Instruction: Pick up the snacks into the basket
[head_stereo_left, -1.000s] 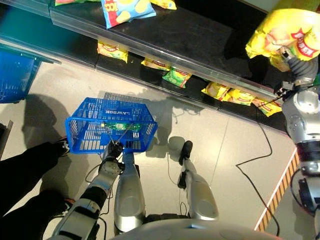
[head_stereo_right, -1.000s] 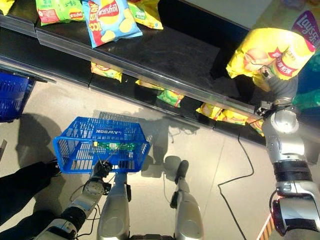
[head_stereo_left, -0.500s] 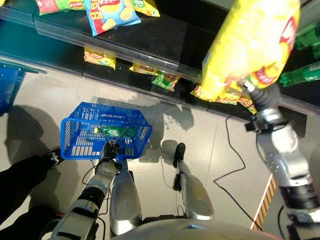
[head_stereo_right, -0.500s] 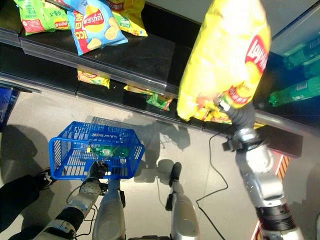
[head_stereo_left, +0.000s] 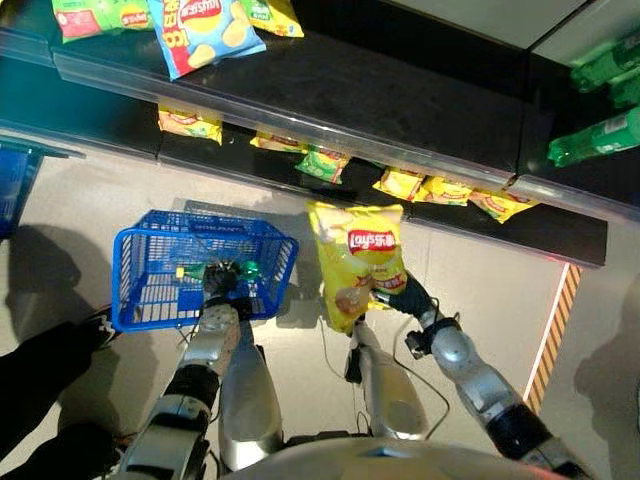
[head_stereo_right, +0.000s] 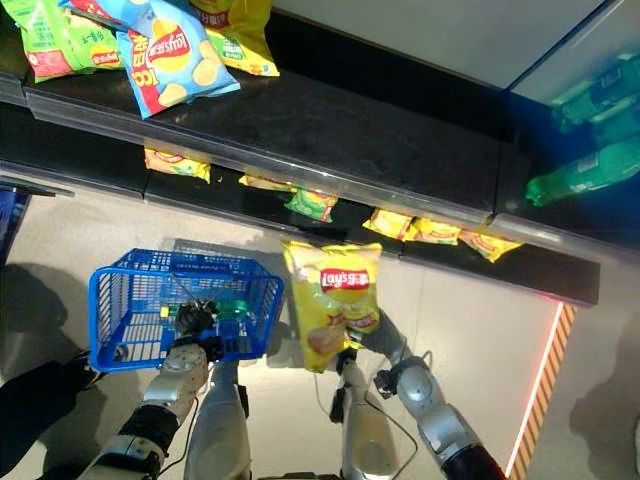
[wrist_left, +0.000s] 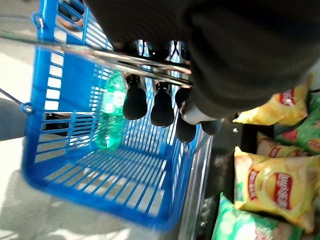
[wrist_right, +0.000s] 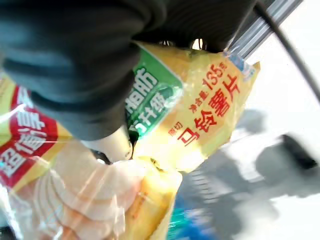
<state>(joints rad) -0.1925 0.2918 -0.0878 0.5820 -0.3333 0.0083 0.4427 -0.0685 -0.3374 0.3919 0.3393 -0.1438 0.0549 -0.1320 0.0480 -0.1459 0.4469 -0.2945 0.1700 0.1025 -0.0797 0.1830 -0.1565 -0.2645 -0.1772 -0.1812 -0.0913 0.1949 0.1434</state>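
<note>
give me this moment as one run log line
left hand: shut on blue basket handle | right hand: shut on yellow chip bag, beside basket, not yet in | basket holds green bottle

Your two head eyes look straight down, sharing the blue basket (head_stereo_left: 200, 265); each wrist camera sits very close.

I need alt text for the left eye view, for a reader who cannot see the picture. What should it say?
The robot's right hand holds a large yellow chip bag above the floor, just right of a blue basket that its left hand holds by the handle. A green bottle lies in the basket; shelves with snack bags run above.
</note>
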